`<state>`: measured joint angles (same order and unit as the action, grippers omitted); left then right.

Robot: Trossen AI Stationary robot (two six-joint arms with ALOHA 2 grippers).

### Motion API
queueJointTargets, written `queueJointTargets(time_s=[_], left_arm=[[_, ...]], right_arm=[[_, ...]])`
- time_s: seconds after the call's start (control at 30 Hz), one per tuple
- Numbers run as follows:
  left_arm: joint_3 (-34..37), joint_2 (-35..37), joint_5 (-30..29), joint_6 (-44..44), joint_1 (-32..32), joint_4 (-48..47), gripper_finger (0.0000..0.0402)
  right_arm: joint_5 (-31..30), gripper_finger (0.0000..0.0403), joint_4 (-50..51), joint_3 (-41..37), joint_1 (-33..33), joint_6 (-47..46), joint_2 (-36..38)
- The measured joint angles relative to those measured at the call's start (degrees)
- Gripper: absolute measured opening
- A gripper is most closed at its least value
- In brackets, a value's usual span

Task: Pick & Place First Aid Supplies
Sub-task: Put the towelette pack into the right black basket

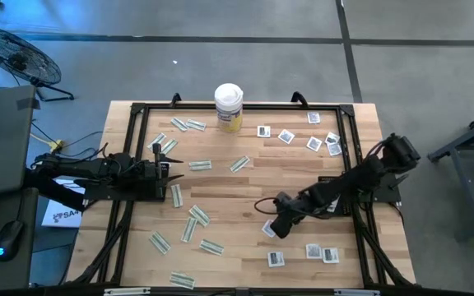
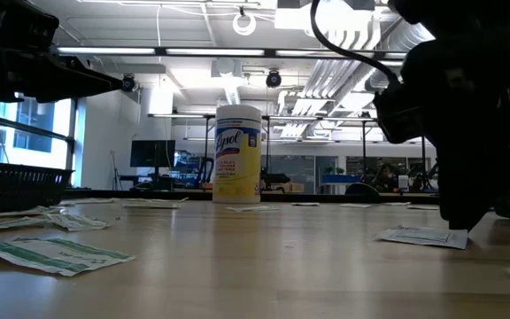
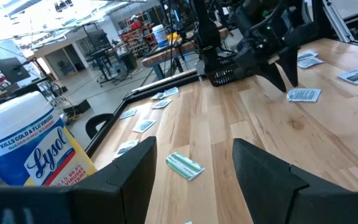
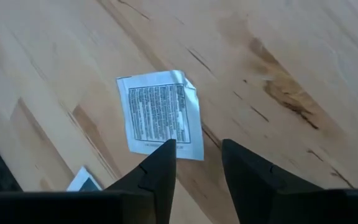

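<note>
The right arm reaches in low from the table's edge, elbow bent, its right gripper [image 1: 275, 228] tipped down at the wood with the fingers a narrow gap apart and holding nothing. Just ahead of the fingertips lies a white square packet [image 4: 161, 114], flat on the boards, one corner slightly curled; the right wrist view shows its face covered in fine printed text, which the high view does not resolve. The low view shows the same packet [image 2: 422, 236] lying thin as paper beside the dark gripper. The left arm stretches level across its side, its left gripper [image 1: 174, 167] partly open and empty; ahead of its fingers lies a green-white strip packet [image 3: 184, 165], crinkled. The table [image 1: 245, 189] is pale, grained butcher-block wood. A wipes canister [image 1: 229, 107], white-lidded with a yellow label, stands well beyond both grippers.
</note>
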<state>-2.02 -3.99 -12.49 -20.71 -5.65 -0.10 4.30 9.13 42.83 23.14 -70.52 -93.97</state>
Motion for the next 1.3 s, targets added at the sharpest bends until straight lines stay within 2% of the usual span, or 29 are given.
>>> queueJointTargets(time_s=[0.37, 0.53, 0.93, 1.17, 1.3], left_arm=[[0.0, 0.0, 0.0, -0.01, 0.0, 0.0, 0.0206], [0.0, -0.01, 0.02, -0.01, 0.0, 0.0, 0.0206], [0.0, -0.01, 0.0, -0.02, 0.0, 0.0, 0.0206], [0.0, 0.0, 0.0, -0.02, 0.0, 0.0, 0.0206], [0.0, 0.0, 0.0, -0.01, 0.0, 0.0, 0.0206]], right_arm=[[-0.86, 0.0124, -4.8, -0.02, 2.62, -0.02, -1.12], [-3.69, 0.0117, -4.78, 0.08, 2.71, -1.43, -2.36], [-4.79, 0.007, -7.69, 0.13, 2.68, -4.22, -5.9], [-5.67, 0.0009, -7.36, 0.07, 2.68, -4.02, -6.06], [-5.49, 0.0004, -7.54, 0.03, 2.68, -3.86, -6.08]])
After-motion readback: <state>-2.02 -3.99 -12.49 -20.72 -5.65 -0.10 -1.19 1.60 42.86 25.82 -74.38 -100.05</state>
